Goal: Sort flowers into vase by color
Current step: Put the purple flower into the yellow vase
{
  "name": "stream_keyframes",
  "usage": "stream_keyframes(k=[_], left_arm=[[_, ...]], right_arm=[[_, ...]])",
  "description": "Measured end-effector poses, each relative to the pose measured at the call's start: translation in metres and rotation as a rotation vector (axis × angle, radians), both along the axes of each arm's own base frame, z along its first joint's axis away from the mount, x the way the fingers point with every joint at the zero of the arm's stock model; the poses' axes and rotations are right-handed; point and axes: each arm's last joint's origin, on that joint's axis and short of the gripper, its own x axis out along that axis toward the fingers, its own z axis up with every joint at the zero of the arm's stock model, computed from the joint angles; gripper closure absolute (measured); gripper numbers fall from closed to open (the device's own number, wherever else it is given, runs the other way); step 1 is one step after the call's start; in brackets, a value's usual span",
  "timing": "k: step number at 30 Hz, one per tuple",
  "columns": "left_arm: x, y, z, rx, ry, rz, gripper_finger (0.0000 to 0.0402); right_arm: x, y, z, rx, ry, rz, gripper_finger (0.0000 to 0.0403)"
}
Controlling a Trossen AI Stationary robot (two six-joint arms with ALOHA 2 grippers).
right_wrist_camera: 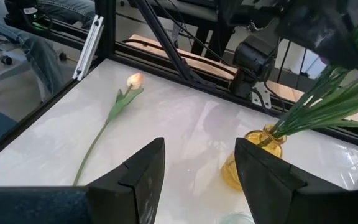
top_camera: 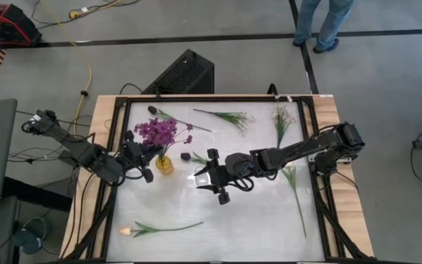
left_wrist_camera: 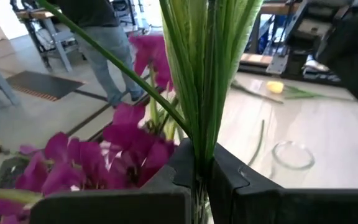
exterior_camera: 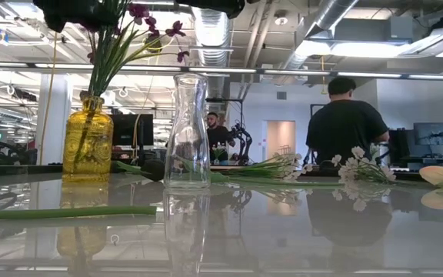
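A bunch of purple flowers (top_camera: 157,132) stands with its green stems in the yellow vase (exterior_camera: 88,142) at the table's left. My left gripper (left_wrist_camera: 199,167) comes from the left edge and is shut on those stems well above the vase's mouth. An empty clear vase (exterior_camera: 188,131) stands to the right of the yellow one. My right gripper (right_wrist_camera: 197,163) hangs open above it, holding nothing. On the table lie a pale orange tulip (top_camera: 127,230), white sprigs (top_camera: 234,117) (top_camera: 280,117) and a dark purple bud (top_camera: 152,110). My left gripper pinches the bundle of green stems (left_wrist_camera: 202,127) between its two fingers, well above the yellow vase's mouth. The fingers come nearly level from the table's left side and lie across the stems. The stems stand upright with their lower ends in the vase.
A long green stem (top_camera: 296,194) lies near the right edge, and a dark bud (top_camera: 185,156) lies beside the yellow vase. The table's black frame (top_camera: 321,191) runs around the white top. People stand beyond the far edge (exterior_camera: 347,123).
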Motion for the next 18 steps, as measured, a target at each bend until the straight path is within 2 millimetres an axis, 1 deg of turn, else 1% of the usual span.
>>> stream_keyframes(k=[2,12,18], left_arm=[[0.0,0.0,-0.004,-0.003,0.003,0.014,0.04],[0.001,-0.001,-0.044,0.011,-0.03,0.02,0.04],[-0.002,-0.001,-0.061,0.005,-0.018,0.026,0.04]], right_arm=[[0.0,0.0,0.0,-0.001,0.0,0.0,0.0185],[0.0,0.0,0.0,-0.002,0.001,0.001,0.0185],[0.0,0.0,0.0,-0.001,0.004,0.0,0.0184]])
